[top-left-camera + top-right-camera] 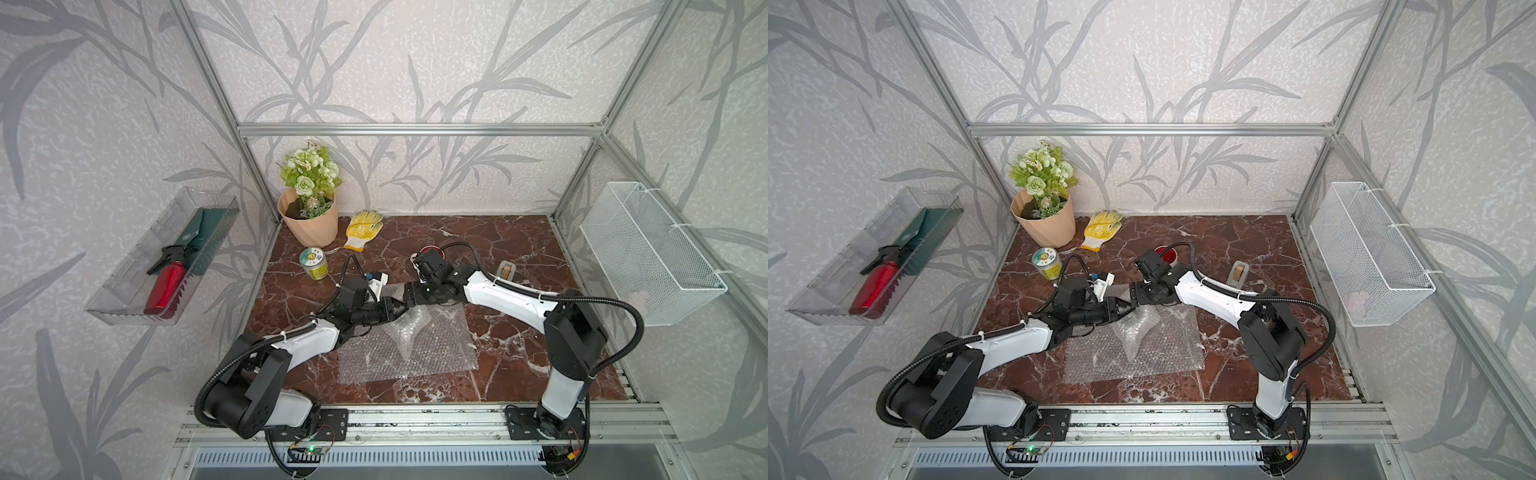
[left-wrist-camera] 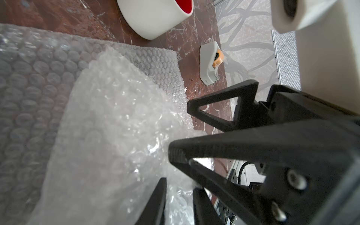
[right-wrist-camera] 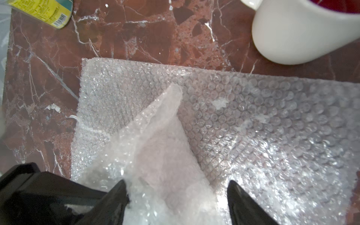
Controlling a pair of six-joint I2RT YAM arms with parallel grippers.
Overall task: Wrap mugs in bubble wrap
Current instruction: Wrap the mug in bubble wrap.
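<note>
The bubble wrap (image 1: 432, 353) lay flat on the middle of the brown marble desk (image 1: 519, 249), with one fold rising to a peak where both tools met. The left tool (image 2: 179, 183) had its fingers slightly apart with that fold between them; whether it pinched the sheet could not be told. The right tool (image 3: 176, 182) was released, its jaws wide on either side of the fold. The white mug (image 1: 1168, 254), red inside, stood near the wrap's far edge, not touching it.
</note>
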